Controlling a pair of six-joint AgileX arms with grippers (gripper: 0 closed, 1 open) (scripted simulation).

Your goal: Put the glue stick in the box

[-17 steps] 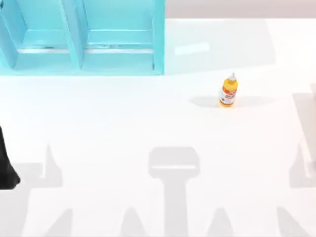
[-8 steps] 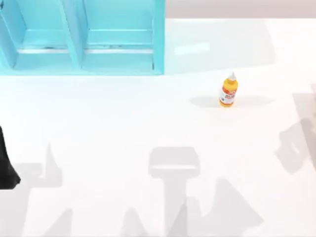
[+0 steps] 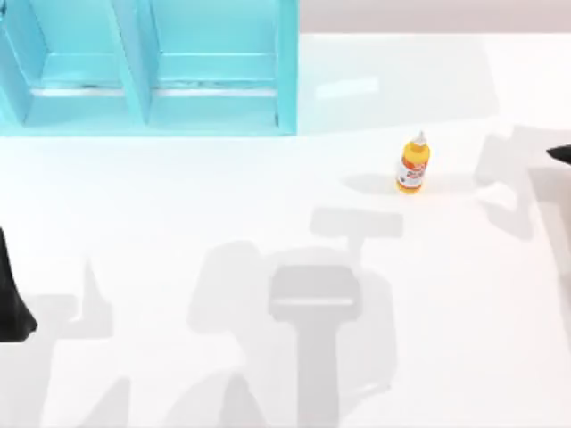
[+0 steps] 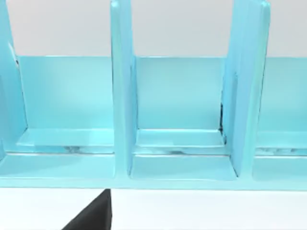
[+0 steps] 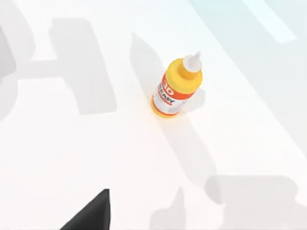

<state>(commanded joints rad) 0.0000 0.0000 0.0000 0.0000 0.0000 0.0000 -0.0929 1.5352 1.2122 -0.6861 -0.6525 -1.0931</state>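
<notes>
The glue stick (image 3: 413, 163) is a small yellow-orange bottle with a white pointed cap and a red-and-white label. It stands upright on the white table, right of centre. The right wrist view looks down on the glue stick (image 5: 176, 86) from some distance. A dark tip of my right gripper (image 3: 560, 153) pokes in at the table's right edge, level with the bottle and well apart from it. The teal box (image 3: 147, 116) with open compartments sits at the back left. The left wrist view faces the box (image 4: 177, 167). My left gripper (image 3: 11, 299) is parked at the left edge.
The box's upright dividers (image 3: 132, 62) split it into compartments far wider than the bottle. Arm shadows (image 3: 312, 294) lie across the white table's middle and front. Open table surface runs between the bottle and the box.
My right arm has come in from the right. Its dark tip now shows at the table's right edge, and its shadows have shifted up and leftward. The bottle and left arm have not moved.
</notes>
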